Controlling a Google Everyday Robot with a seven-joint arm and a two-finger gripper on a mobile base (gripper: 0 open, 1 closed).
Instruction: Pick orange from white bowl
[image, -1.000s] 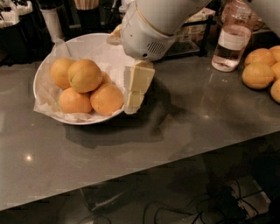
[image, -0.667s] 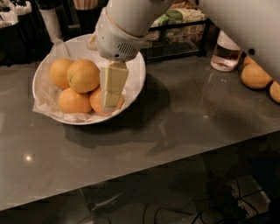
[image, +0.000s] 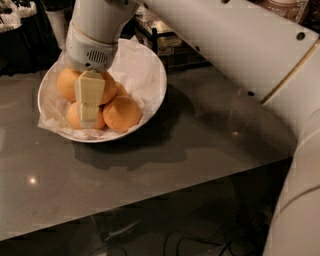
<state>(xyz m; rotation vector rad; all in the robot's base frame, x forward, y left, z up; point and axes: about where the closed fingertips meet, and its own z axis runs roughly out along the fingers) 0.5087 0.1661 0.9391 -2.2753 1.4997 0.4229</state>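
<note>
Several oranges (image: 122, 113) crowd the white bowl (image: 156, 99) beneath the gripper (image: 88, 116), whose state cannot be told.

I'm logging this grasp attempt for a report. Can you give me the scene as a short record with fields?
surface: grey table
container: white bowl, on the table's left part, lined with crinkled paper
contents: at least four oranges, piled together in the bowl
gripper: gripper, pointing down into the bowl, in front of the middle oranges
arm: white arm, reaching in from the upper right
grasp: no orange is held
lifted out: none, the bowl's oranges all sit in it
</note>
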